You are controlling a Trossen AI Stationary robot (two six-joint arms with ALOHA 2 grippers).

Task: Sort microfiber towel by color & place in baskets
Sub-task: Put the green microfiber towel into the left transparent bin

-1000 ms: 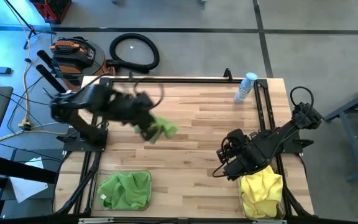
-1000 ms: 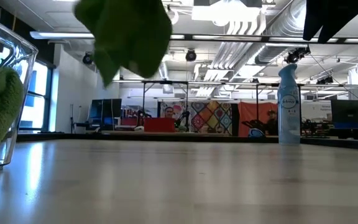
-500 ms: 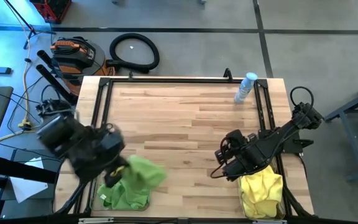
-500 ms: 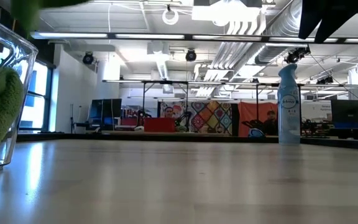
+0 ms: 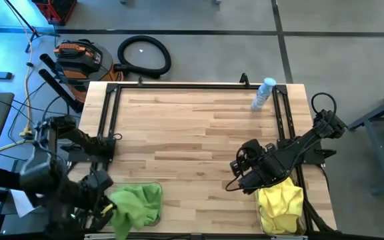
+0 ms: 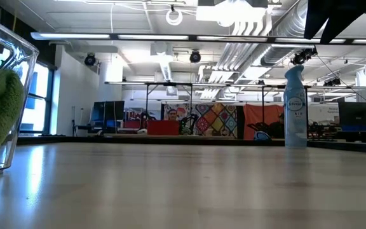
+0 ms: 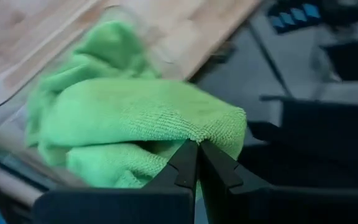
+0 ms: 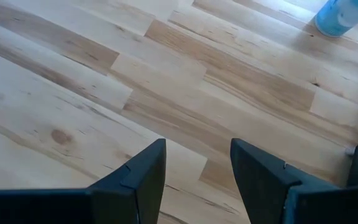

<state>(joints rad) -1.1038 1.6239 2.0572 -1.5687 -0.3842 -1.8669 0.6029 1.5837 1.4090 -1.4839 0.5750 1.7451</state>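
Pinching a green towel (image 7: 135, 118) over the left basket (image 5: 157, 189) of green cloths, the left gripper (image 7: 196, 163) sits clamped at the near edge, while the right gripper (image 8: 197, 168) hovers open beside the yellow-filled basket (image 5: 304, 217).

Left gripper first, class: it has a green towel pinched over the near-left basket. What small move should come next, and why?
Probably lower the towel before opening the fingers. The left gripper is shut on the green towel, which already hangs over the left basket holding other green cloth, so letting go should drop it with its colour. The right gripper waits open beside the yellow towels.
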